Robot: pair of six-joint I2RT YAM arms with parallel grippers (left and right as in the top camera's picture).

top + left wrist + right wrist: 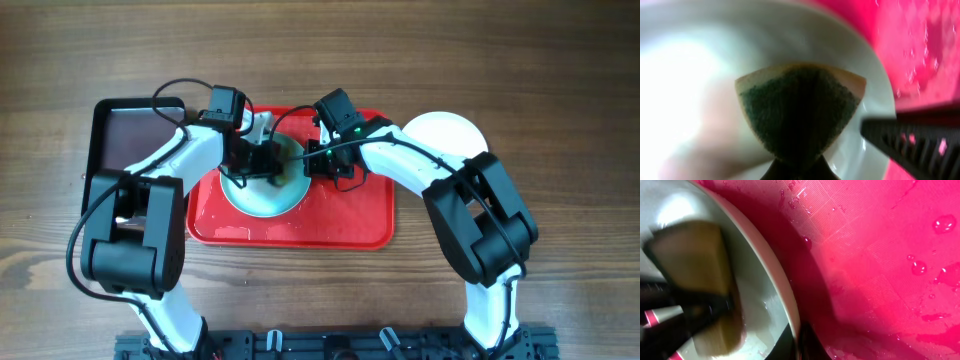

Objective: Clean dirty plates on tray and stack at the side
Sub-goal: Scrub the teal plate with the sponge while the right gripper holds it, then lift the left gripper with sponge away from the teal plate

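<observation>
**Inspector:** The left gripper [799, 169] is clamped on a sponge [800, 112], green scouring face showing, its yellow backing visible at the edges. The sponge is pressed into the well of the turquoise plate [262, 195].

**Clerk:** And the other one?

**Inspector:** The right gripper [794, 347] pinches that plate's rim on the side toward the right arm, one finger inside the rim and one outside. I judge it to be bracing the plate for scrubbing.

**Clerk:** Where is the plate?

**Inspector:** On the red tray [350, 225], in its left half. The tray floor is wet, with water droplets [942, 224] scattered on it. A white plate [445, 135] lies on the table just beyond the tray's right end. A black tray [125, 130] sits to the left.

**Clerk:** How will the plate handle?

**Inspector:** My judgement is that it is rigid, light and shallow, with a glossy surface. Wet, it is likely to be slippery. If it is ceramic it would chip when knocked, but I cannot tell the material. Scrubbing pressure could spin or skate it on the wet tray.

**Clerk:** Where should it be gripped?

**Inspector:** At the rim, seated deep over the lip and close beside the sponge, as it is now. To carry it to the side, keep the same rim grip and hold the plate level.
</observation>
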